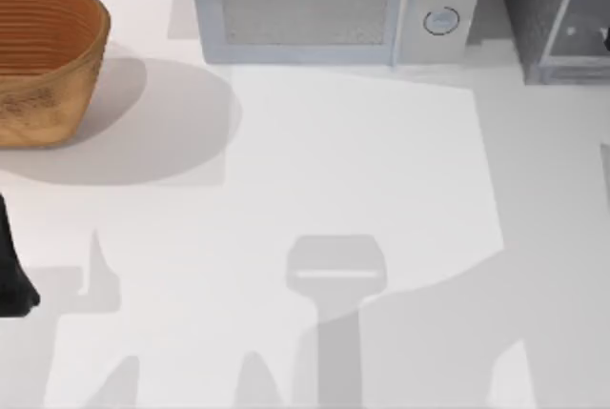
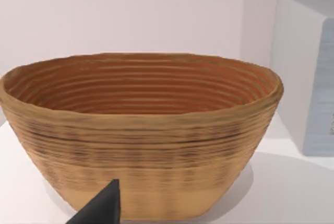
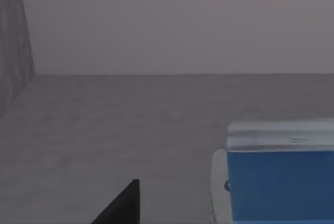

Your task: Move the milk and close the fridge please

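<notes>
The milk [image 3: 279, 182] stands on the grey floor inside the fridge [image 3: 130, 125]; its blue upper part and pale top ridge show in the right wrist view. A black part of my right gripper [image 3: 122, 205] sits low beside the carton, with a gap between them. From above, the fridge [image 1: 529, 9] is at the table's far right corner, with a speckled dark side and a pale frame. My left gripper [image 2: 102, 208] is parked at the left edge [image 1: 11, 280], facing the basket.
A woven brown basket [image 1: 43, 56] stands at the far left. A light-grey microwave [image 1: 324, 9] with two round knobs fills the back centre, next to the fridge. Arm shadows lie across the white table [image 1: 362, 190].
</notes>
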Tool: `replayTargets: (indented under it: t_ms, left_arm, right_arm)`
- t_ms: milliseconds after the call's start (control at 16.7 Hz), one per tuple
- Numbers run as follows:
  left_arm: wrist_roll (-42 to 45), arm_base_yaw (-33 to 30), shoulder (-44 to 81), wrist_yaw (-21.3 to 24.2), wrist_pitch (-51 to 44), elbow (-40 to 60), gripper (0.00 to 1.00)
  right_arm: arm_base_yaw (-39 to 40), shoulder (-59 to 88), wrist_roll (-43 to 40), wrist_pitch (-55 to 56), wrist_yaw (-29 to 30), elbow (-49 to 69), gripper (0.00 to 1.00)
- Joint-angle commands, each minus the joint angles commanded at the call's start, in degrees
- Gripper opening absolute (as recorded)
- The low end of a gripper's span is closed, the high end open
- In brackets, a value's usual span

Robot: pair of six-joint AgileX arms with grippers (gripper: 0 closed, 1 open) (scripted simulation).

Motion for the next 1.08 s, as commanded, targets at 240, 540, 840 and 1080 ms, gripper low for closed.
replayTargets:
  t_ms: [240, 540, 840, 1080]
  left_arm:
    - [0.0, 0.0, 0.0, 0.0, 0.0, 0.0, 1.0]
    - [0.0, 0.0, 0.0, 0.0, 0.0, 0.0, 1.0]
    - [0.0, 0.0, 0.0, 0.0, 0.0, 0.0, 1.0]
    - [0.0, 0.0, 0.0, 0.0, 0.0, 0.0, 1.0]
  right_arm:
    - [0.0, 0.0, 0.0, 0.0, 0.0, 0.0, 1.0]
    - [0.3, -1.7, 0.41, -1.65, 0.09, -1.72, 1.0]
    - [1.52, -15.34, 0.69, -12.28, 1.45, -13.38, 1.0]
    - [3.13, -33.67, 0.62, -20.5, 2.46, -22.69, 1.0]
